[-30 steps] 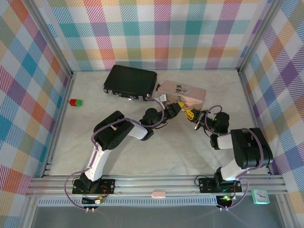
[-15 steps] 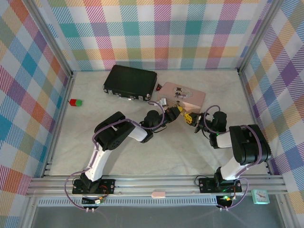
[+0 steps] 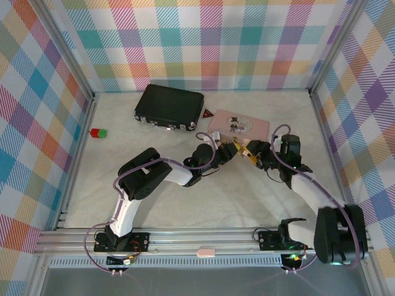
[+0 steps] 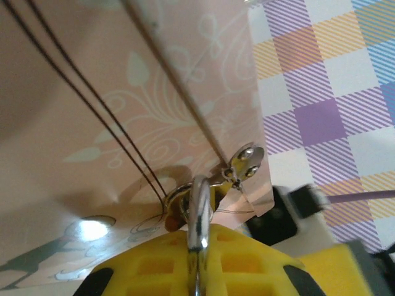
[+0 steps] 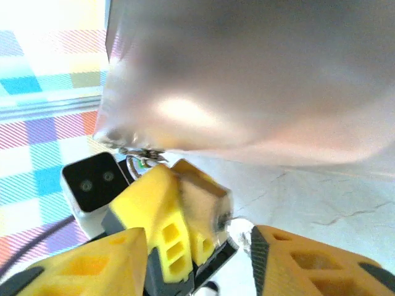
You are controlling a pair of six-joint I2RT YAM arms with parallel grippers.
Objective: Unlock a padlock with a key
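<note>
Left gripper (image 3: 231, 150) is clenched on the padlock (image 4: 198, 209), lower centre of its wrist frame, at the pink box (image 3: 239, 127). Right gripper (image 3: 255, 153), just right, stands parted (key too small to find). Probably the key-turning step; next needs a shackle tug.

Encl. walls are pastel plaid cloth: back wall (image 3: 203, 43) across top of frame, side walls at frame left (image 3: 31, 123) and frame right (image 3: 370, 111). Alu posts in upper-left (image 3: 65, 52) and upper-right (image 3: 336, 49) corners. Table top (image 3: 234, 203) white w/ faint marble veins. Alu rail (image 3: 203, 237) across bottom. Light even, shadows soft.
</note>
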